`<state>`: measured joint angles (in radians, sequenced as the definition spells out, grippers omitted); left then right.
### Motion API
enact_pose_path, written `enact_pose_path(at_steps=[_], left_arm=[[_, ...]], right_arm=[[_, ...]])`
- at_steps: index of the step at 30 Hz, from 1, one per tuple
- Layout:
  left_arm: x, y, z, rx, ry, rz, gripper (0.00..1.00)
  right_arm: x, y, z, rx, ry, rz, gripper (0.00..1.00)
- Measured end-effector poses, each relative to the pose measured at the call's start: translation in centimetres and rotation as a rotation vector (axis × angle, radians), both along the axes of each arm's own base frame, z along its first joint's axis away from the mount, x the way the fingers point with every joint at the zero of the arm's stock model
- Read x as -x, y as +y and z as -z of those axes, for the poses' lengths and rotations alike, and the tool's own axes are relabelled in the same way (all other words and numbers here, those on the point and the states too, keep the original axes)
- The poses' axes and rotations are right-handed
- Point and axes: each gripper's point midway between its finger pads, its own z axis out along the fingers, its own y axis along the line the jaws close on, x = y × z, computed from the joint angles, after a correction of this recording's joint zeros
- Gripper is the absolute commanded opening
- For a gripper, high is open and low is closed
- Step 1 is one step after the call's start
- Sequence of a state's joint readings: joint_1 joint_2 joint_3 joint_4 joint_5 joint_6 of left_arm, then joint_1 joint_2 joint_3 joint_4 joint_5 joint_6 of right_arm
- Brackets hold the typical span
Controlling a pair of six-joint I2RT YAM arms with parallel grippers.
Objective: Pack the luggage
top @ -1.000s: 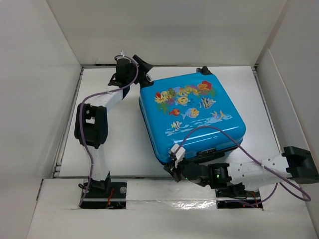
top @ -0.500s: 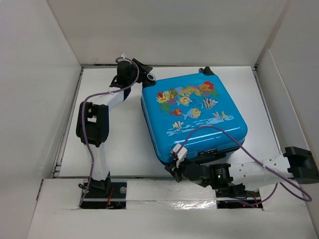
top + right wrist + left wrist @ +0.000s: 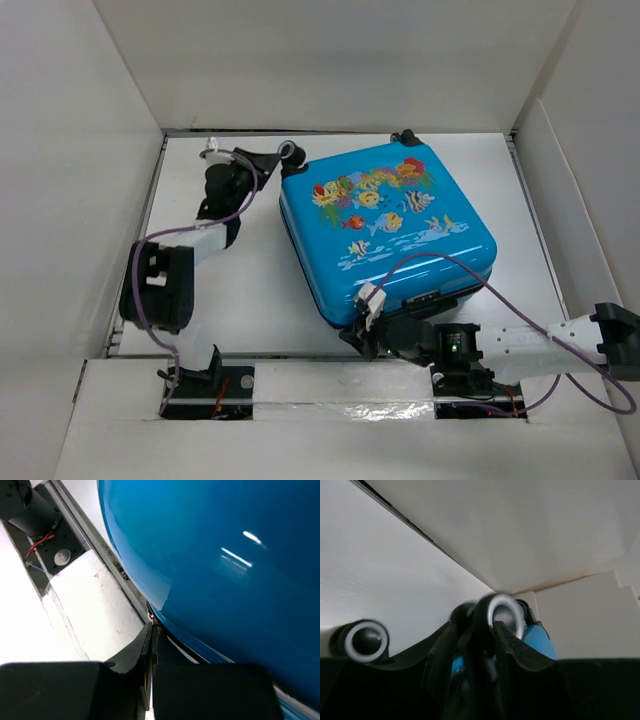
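The luggage (image 3: 385,225), a bright-blue hard shell with a fish print, lies closed and flat on the white table. My left gripper (image 3: 285,155) is at its far-left corner. In the left wrist view the left gripper (image 3: 476,626) is shut on a black wheel (image 3: 502,615) with a pale hub, and blue shell (image 3: 540,640) shows just behind. My right gripper (image 3: 368,300) is at the near-left corner. There the right gripper (image 3: 151,626) is shut, with a small metal zipper pull (image 3: 153,617) at its tips against the seam under the blue shell (image 3: 225,555).
White walls close in the table on the left (image 3: 80,200), back (image 3: 330,60) and right (image 3: 590,200). A second wheel (image 3: 366,640) shows left of the held one, and another (image 3: 407,137) at the far-right corner. The left arm's base mount (image 3: 62,557) sits beside the near ledge.
The left jaws have closed onto the wheel and the left arm's elbow has swung out to the left. The luggage has turned slightly. The right gripper has shifted a little to the right.
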<state>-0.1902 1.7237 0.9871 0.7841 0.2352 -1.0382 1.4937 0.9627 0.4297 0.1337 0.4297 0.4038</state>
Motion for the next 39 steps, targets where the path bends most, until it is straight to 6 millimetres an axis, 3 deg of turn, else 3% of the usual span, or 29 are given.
enact_pose_path(at_steps=[2, 3, 5, 9, 11, 14, 16, 18, 19, 22, 23, 29, 33, 39], left_arm=[[2.5, 2.1, 0.1, 0.0, -0.016, -0.044, 0.0], [3.8, 3.1, 1.2, -0.013, 0.006, -0.069, 0.0], [6.3, 4.9, 4.3, -0.04, 0.076, -0.123, 0.0], [10.7, 5.7, 9.7, -0.104, 0.21, -0.152, 0.0], [12.4, 5.8, 10.3, -0.134, 0.227, -0.156, 0.0], [13.3, 5.8, 8.2, -0.146, 0.166, -0.156, 0.0], [13.0, 5.8, 6.5, -0.146, 0.121, -0.155, 0.0], [12.3, 5.3, 5.3, -0.147, 0.099, -0.137, 0.19], [11.8, 4.9, 4.9, -0.148, 0.094, -0.123, 0.4], [9.6, 3.1, 3.3, -0.151, 0.079, -0.069, 0.68], [8.9, 2.1, 2.8, -0.152, 0.075, -0.046, 0.71], [6.2, -3.4, 1.7, -0.153, 0.069, 0.096, 0.82], [5.3, -4.1, 1.5, -0.145, 0.076, 0.108, 0.85], [1.0, -4.9, 0.2, -0.149, 0.064, 0.091, 0.85]], right_arm=[[-1.0, -0.2, -0.4, -0.009, 0.007, -0.003, 0.0], [-2.0, -0.6, -0.5, -0.012, 0.01, 0.014, 0.0], [-4.2, -1.5, -1.0, -0.023, 0.014, 0.054, 0.0], [-7.8, -4.8, -1.5, 0.018, 0.019, 0.146, 0.0], [-9.6, -7.3, -2.0, 0.03, 0.011, 0.227, 0.0], [-11.1, -11.0, -3.2, 0.019, -0.014, 0.349, 0.0], [-11.2, -13.2, -3.7, 0.003, -0.037, 0.425, 0.0], [-10.4, -14.2, -5.3, -0.098, -0.053, 0.448, 0.0], [-9.7, -14.4, -6.6, -0.17, -0.064, 0.443, 0.0], [-8.5, -15.6, -9.5, -0.343, -0.086, 0.456, 0.0], [-8.3, -16.0, -9.7, -0.368, -0.085, 0.465, 0.0], [-8.1, -16.7, -7.5, -0.302, -0.032, 0.501, 0.0], [-8.1, -15.7, -6.0, -0.225, -0.007, 0.46, 0.0], [-7.3, -13.8, -5.0, -0.173, 0.004, 0.352, 0.0]])
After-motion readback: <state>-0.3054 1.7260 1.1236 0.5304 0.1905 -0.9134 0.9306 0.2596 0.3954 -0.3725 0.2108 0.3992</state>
